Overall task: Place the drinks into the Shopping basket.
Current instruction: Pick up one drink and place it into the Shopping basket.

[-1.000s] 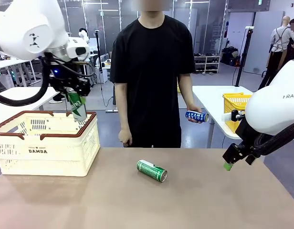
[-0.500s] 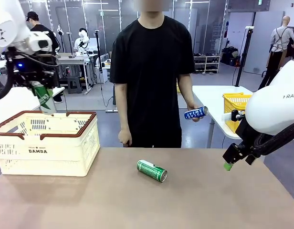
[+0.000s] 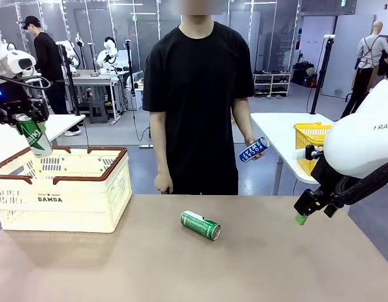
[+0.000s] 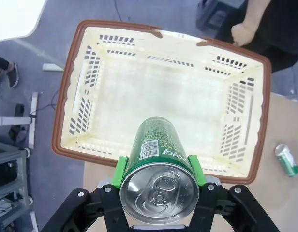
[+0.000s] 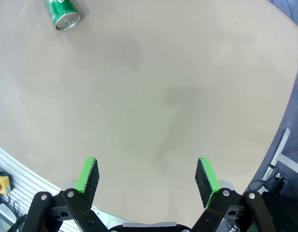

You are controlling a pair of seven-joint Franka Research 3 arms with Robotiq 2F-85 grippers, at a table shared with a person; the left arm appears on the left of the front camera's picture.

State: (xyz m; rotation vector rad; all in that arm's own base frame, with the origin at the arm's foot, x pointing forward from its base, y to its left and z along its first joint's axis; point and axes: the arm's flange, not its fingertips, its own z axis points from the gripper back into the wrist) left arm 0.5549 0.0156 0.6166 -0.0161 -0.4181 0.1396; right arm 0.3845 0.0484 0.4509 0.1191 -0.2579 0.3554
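My left gripper (image 3: 25, 121) is shut on a green can (image 3: 34, 136) and holds it in the air above the left end of the cream Shopping basket (image 3: 87, 200). From the left wrist, the held can (image 4: 157, 159) sits between the green pads (image 4: 121, 170), over the basket's rim (image 4: 163, 34) and its bare inside. A second green can (image 3: 200, 225) lies on its side mid-table, also seen as a can (image 4: 287, 160) and a can (image 5: 63, 12). The person holds a blue can (image 3: 254, 150) in one hand. My right gripper (image 3: 301, 218) hangs open at the table's right edge, its jaws (image 5: 146, 176) wide apart with nothing between them.
A person in black stands at the far edge of the table (image 3: 276, 264), behind its middle. A yellow mesh basket (image 3: 310, 141) sits on a white table behind, at the right. The brown tabletop between the lying can and my right gripper is bare.
My left arm has carried the green can leftward, from over the basket's right part to over its left end. The person's hand has tilted the blue can upward. The right arm has not moved.
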